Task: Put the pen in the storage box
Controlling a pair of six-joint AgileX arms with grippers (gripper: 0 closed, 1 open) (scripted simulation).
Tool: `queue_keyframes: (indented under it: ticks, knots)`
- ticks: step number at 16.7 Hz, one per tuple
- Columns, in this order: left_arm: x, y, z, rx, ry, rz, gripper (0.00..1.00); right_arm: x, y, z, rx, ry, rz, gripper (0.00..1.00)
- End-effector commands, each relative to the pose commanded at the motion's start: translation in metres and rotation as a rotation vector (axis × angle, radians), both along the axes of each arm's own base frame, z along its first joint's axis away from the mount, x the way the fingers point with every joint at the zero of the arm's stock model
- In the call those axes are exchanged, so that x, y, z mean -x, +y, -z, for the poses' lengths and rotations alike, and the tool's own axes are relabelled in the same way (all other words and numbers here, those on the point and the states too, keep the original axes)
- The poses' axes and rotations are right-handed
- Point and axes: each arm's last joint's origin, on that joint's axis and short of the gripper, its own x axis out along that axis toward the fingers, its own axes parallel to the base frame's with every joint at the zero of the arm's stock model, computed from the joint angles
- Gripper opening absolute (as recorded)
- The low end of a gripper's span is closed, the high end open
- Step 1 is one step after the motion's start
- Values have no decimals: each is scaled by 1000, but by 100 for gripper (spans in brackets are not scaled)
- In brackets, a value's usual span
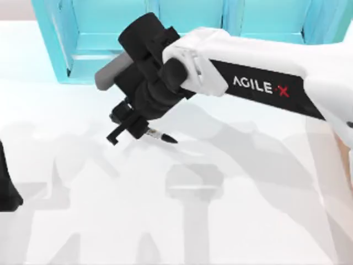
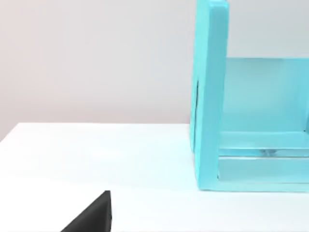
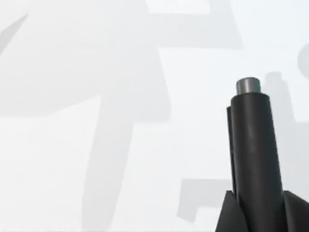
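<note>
The white right arm reaches across from the right of the white desk (image 1: 66,221), its black gripper (image 1: 128,130) angled down and closed around the slim black pen (image 1: 162,136) with a pointed tip, near the light-blue shelf unit (image 1: 83,49). The left arm is parked at the left edge.

pen (image 1: 161,136) | slim, black, white band | mid-table, tip pointing right, partly hidden
</note>
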Motion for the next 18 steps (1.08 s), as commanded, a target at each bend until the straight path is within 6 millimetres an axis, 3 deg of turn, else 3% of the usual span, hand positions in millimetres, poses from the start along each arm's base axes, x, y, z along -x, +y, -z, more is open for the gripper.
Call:
queue_keyframes:
  ticks: [4, 7, 10, 13, 16, 18]
  knots:
    - [0, 0, 0, 0, 0, 0, 100, -44, -97, -19, 167, 131, 606, 0]
    - [0, 0, 0, 0, 0, 0, 100, -61, -177, -43, 255, 165, 1098, 0]
    - [0, 0, 0, 0, 0, 0, 100, -64, -252, -60, 341, 151, 1564, 0]
    - [0, 0, 0, 0, 0, 0, 100, -58, -317, -60, 459, 97, 1953, 0]
    - [0, 0, 0, 0, 0, 0, 100, -50, -367, -48, 615, 27, 2211, 0]
    - [0, 0, 0, 0, 0, 0, 100, -44, -389, -37, 712, -15, 2304, 0]
